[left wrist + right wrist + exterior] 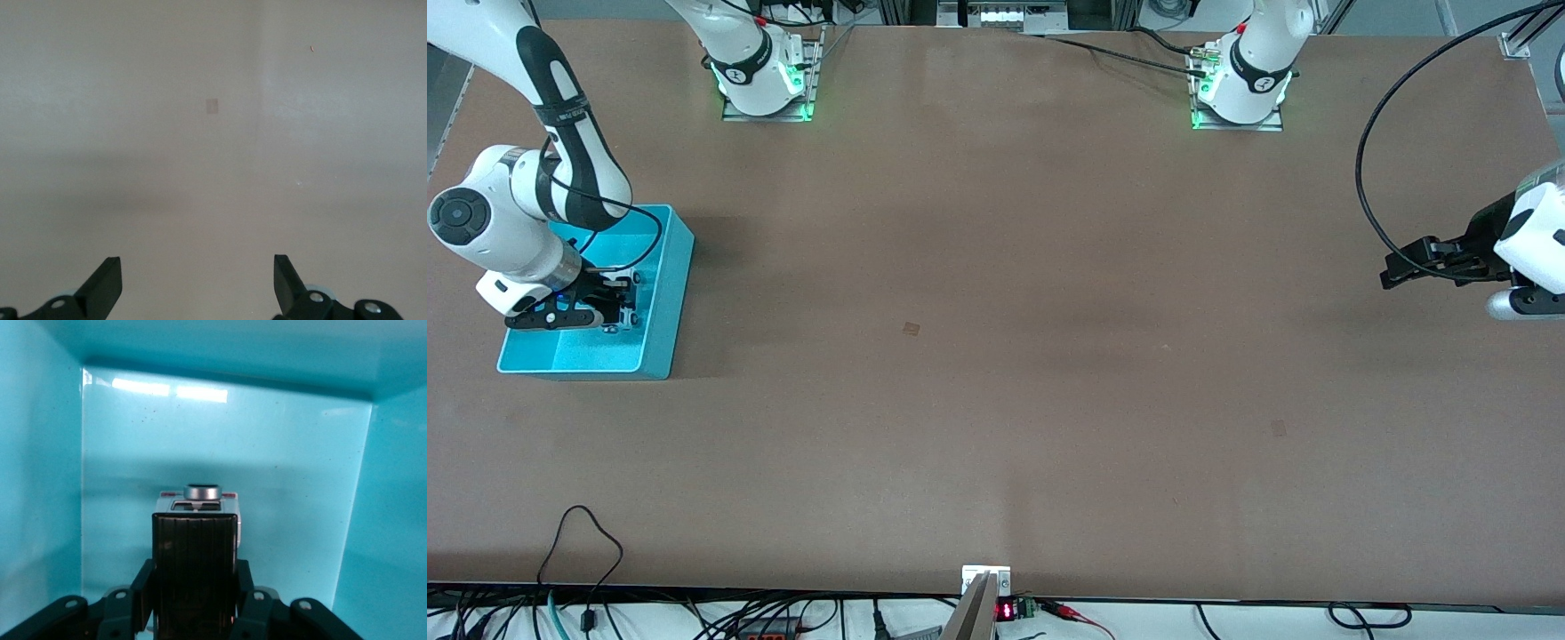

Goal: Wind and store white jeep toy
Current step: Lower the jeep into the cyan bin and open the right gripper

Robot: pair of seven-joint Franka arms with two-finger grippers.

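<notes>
We see the right gripper (609, 307) lowered into the turquoise bin (660, 342) at the right arm's end of the table (996, 356), its fingers clamped together on the white jeep toy (198, 513), which sits inside the bin above its floor. We see the left gripper (1392, 269) waiting over the bare tabletop at the left arm's end, fingers (107, 283) spread apart and holding nothing.
</notes>
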